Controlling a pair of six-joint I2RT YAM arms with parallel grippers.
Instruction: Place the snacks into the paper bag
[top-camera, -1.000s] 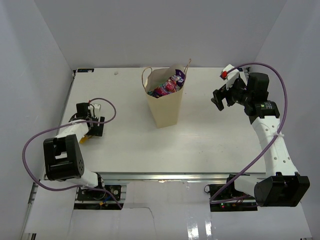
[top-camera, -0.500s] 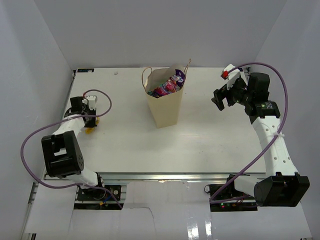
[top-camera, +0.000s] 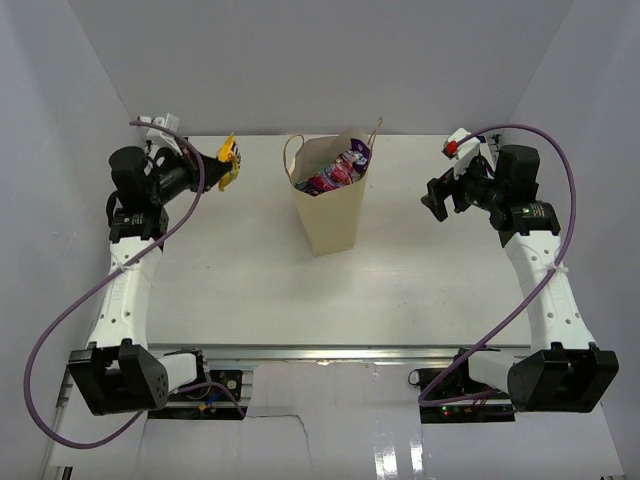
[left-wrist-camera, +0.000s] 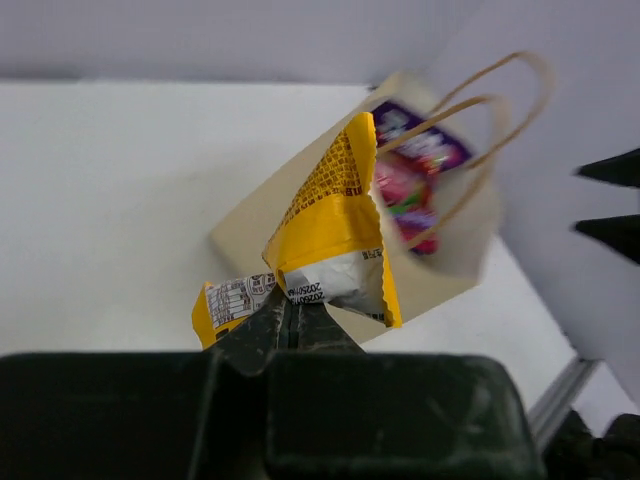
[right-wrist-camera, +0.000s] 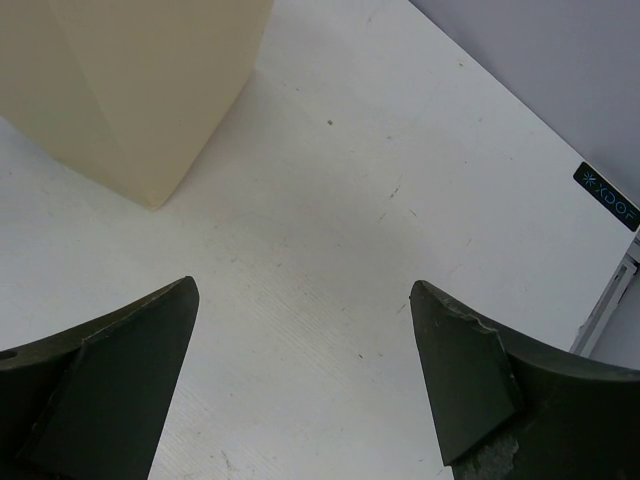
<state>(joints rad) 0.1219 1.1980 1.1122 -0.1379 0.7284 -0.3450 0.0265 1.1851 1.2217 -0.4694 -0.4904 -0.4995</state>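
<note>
Snack packet (left-wrist-camera: 332, 222) yellow w/ silver back, pinched by left gripper (left-wrist-camera: 292, 312).

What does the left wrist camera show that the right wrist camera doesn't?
Only the left wrist view: a yellow snack packet pinched in the shut left gripper, plus the open top of the paper bag with colourful snacks inside. Only the right wrist view: the right gripper up close, open and empty, and the bag's plain lower side. Both: the paper bag standing on the white table.
</note>
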